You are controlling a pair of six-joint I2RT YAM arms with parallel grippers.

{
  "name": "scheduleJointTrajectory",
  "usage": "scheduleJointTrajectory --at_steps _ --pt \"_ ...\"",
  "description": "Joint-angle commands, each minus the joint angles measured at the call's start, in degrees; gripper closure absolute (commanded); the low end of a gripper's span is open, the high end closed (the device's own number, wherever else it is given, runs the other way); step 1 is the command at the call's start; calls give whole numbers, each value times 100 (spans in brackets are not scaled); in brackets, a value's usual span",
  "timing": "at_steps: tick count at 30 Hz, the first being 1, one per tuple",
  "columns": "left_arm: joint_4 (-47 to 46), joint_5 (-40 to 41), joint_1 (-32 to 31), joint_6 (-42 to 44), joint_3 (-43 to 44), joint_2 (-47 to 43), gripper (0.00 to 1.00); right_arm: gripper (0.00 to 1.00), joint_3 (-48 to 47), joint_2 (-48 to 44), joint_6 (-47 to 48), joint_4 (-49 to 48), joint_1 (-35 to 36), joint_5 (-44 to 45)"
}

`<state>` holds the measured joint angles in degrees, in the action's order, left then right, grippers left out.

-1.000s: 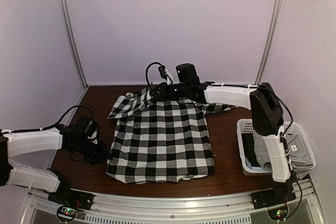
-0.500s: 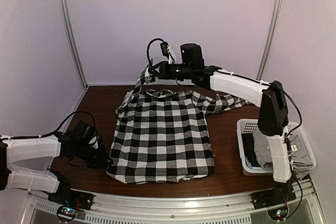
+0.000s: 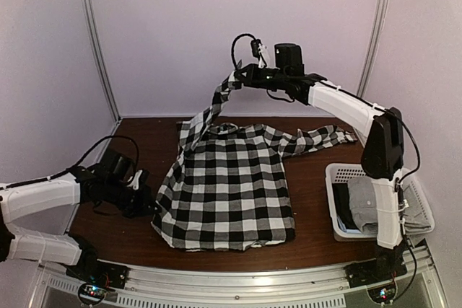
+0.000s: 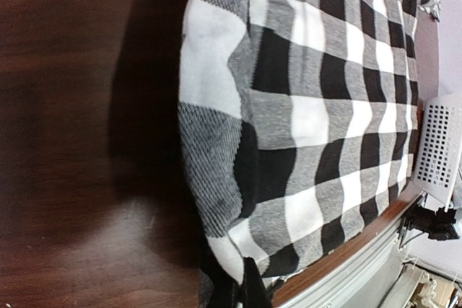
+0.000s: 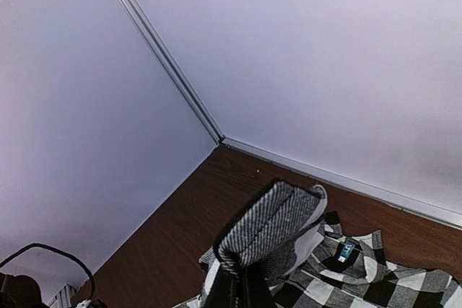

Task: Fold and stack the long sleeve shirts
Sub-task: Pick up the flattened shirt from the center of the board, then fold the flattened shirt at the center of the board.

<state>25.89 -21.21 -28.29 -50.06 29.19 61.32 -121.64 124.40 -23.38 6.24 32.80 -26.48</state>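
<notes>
**Checked shirt flat, one sleeve held high**

The black-and-white checked shirt (image 3: 231, 185) lies on the tabletop (image 3: 137, 135). Its long axis runs hem to collar, with the collar at the end far from the left fingers (image 3: 150, 200), which pinch its side edge near the hem. The right fingers (image 3: 238, 77) pinch one cuff, and that sleeve slants taut from them down to the shoulder. The checks are large and the cloth is lightly rippled.

the checked shirt (image 3: 227, 185) has large black, white and finely striped grey squares, with a small teal label (image 5: 346, 250) at its collar. the worktop (image 3: 137, 138) is dark reddish-brown wood. the basket (image 3: 338, 175) is white lattice and holds a plain grey shirt (image 3: 364, 203). the right arm (image 3: 346, 108) and left arm (image 3: 40, 196) are white with black joints.
</notes>
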Motion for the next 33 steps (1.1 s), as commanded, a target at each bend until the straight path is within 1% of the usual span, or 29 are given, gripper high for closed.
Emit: scheduleJointTrajectory --at_steps 1,6,15,22,28,33 --pt "-38 -693 -273 591 614 503 100 100 41 -405 143 114 -241 121" --pt "-30 -801 -792 861 1224 1252 100 100 576 -698 236 107 -410 238" --pt "-31 -1013 -1274 1196 2051 2308 100 100 1522 -1399 449 79 -546 748" --pt "-37 -1116 -1530 1314 2448 2923 100 100 1752 -1654 551 173 -564 890" --pt "-250 -1220 -1608 1271 2671 3272 100 100 1799 -1574 548 254 -571 880" --pt "-310 -1249 -1860 1306 2906 3669 100 100 1811 -1545 570 298 -571 949"
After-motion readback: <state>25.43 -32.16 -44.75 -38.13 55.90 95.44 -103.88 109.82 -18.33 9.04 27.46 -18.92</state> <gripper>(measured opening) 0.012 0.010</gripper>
